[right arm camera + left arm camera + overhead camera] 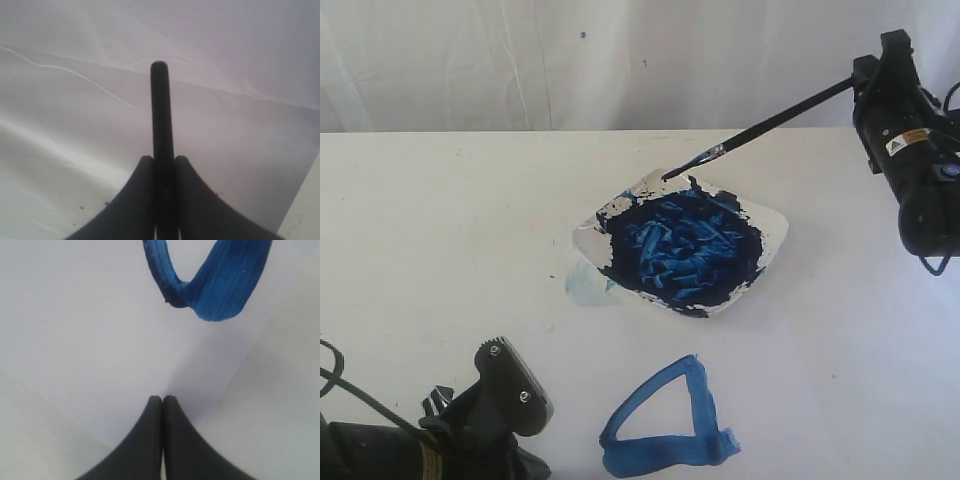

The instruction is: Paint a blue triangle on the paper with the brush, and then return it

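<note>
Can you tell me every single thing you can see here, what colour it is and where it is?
dish of paint: one, white with dark blue paint, middle of the table
brush: one, black handle, silver ferrule, blue tip; held slanting, tip by the dish's far edge
blue triangle: one, blue, on the paper in front of the dish
paper: one sheet, white, on the table
smear: one, pale blue, beside the dish's left corner
table: one, white, under everything
backdrop: one, white, behind the table
left gripper: one, black, shut, empty, near the triangle
right gripper: one, black, shut on the brush handle
</note>
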Controlling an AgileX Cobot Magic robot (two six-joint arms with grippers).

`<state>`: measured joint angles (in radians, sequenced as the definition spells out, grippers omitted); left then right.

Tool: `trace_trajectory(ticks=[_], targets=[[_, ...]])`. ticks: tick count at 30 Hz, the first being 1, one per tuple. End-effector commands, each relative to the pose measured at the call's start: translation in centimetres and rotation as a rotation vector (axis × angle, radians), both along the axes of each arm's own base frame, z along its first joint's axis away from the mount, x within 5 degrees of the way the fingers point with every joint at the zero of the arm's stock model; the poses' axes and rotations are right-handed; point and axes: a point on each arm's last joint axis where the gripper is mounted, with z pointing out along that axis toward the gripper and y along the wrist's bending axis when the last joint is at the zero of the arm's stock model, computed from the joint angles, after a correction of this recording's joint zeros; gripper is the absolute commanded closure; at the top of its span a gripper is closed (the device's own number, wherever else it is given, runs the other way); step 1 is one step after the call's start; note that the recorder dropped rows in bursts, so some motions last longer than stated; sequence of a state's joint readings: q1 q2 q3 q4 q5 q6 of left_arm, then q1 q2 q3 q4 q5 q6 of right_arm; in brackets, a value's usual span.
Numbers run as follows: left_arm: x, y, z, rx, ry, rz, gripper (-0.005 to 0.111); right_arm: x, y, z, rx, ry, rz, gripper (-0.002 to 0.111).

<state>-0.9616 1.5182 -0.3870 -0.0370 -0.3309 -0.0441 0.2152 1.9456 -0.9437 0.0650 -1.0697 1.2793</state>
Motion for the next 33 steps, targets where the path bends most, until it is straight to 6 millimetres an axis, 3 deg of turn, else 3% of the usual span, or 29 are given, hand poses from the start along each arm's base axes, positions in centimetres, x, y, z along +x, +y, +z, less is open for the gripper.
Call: trace_trajectory(ticks=[1,9,18,24,33], targets=[[-0.2,0.4,-0.4,0.033,0.031,0.008,0.107,0.5,-0.4,-0.2,0.031,0.012,-0.027,0.108],[-0.2,0.4,-0.4,0.033,0.031,0.008,0.107,2.4,0.2,-0.9,0.058,0.019,0.005,0.108],[-0.2,0.4,-0.4,0.033,0.031,0.008,0.107,3.0,0.7,-5.0,0.041,0.150,0.034,0.108],[-0.2,0.4,-0.4,0.033,0.031,0.008,0.107,4.4,3.1,-3.9,-0.132,0.076,0.244,0.108],[-0.2,0.4,-0.4,0.033,0.031,0.008,0.107,4.8,3.2,-4.1,-0.151,0.088,0.252,0.108]])
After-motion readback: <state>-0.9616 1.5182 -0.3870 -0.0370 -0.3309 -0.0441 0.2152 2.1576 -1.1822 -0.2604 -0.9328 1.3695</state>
